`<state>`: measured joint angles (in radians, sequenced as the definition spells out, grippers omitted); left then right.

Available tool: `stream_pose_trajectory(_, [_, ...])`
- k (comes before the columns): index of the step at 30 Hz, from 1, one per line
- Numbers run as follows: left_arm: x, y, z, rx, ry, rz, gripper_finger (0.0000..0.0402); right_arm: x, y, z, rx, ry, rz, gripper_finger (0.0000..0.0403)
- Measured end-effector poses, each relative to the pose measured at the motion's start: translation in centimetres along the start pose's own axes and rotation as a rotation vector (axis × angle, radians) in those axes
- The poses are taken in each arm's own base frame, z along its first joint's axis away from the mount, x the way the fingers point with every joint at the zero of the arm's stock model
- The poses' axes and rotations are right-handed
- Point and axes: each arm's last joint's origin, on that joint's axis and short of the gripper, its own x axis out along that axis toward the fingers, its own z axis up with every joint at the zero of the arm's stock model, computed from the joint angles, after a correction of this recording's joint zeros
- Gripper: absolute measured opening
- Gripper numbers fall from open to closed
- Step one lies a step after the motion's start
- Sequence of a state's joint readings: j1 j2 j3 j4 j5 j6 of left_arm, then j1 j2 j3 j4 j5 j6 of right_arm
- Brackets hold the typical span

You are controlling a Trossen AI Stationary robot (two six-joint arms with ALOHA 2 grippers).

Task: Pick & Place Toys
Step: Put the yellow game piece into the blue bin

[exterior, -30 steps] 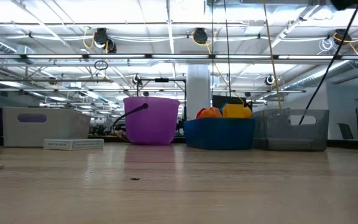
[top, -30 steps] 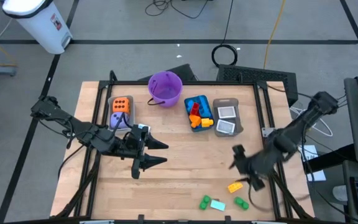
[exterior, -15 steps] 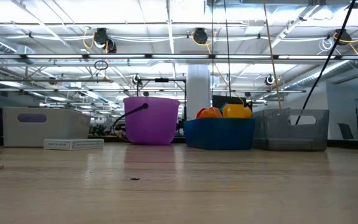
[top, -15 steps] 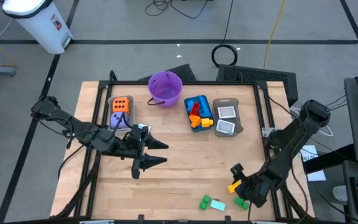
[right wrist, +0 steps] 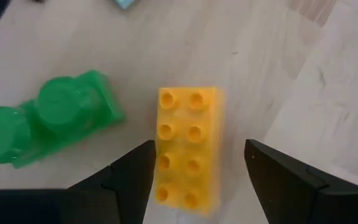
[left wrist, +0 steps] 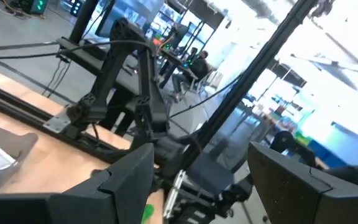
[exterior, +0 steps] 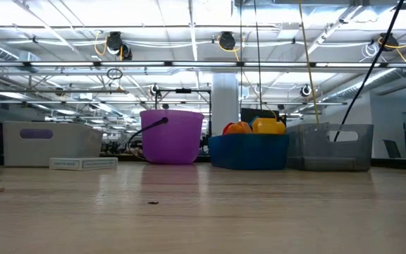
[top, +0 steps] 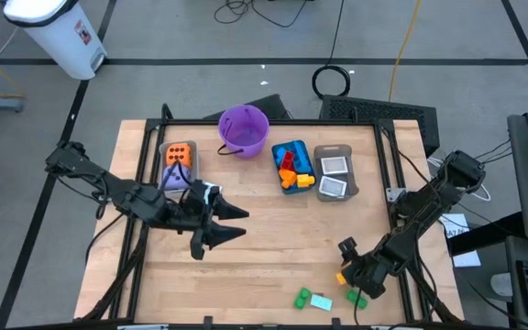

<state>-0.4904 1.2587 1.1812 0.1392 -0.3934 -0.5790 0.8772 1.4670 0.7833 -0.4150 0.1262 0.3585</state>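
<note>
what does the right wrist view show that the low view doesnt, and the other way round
Only the right wrist view shows the right gripper, fingers open on either side of a yellow brick lying flat on the wood, with a green brick beside it.

Only the low view shows the containers at the far edge: the purple bucket, a blue bin with orange and yellow toys showing above its rim, a clear bin and a grey bin. A bit of the right arm is in it, at the right edge.

Both show the wooden table top.

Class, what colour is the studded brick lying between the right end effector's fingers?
Yellow brick, with two rows of studs; the right wrist view shows it best.
</note>
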Motion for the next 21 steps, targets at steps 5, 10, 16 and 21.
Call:
stream_pose_trajectory(5, [0.0, -0.1, 0.4, -0.011, -0.042, -0.003, 0.0266, 0.6, -0.2, -0.6, 0.009, -0.005, -0.001, 0.0224])
stream_pose_trajectory(10, [0.2, 0.3, 0.7, -0.014, -0.058, 0.009, 0.0266, 1.0, -0.4, -1.4, 0.015, 0.013, -0.002, 0.0206])
stream_pose_trajectory(16, [0.5, 1.1, 1.3, -0.011, -0.080, 0.038, 0.0266, 1.2, -1.4, -1.0, 0.062, 0.000, -0.020, 0.0162])
stream_pose_trajectory(21, [0.8, 2.0, 1.9, -0.012, -0.104, 0.071, 0.0266, 0.7, -3.2, 0.4, 0.150, -0.086, -0.026, 0.0136])
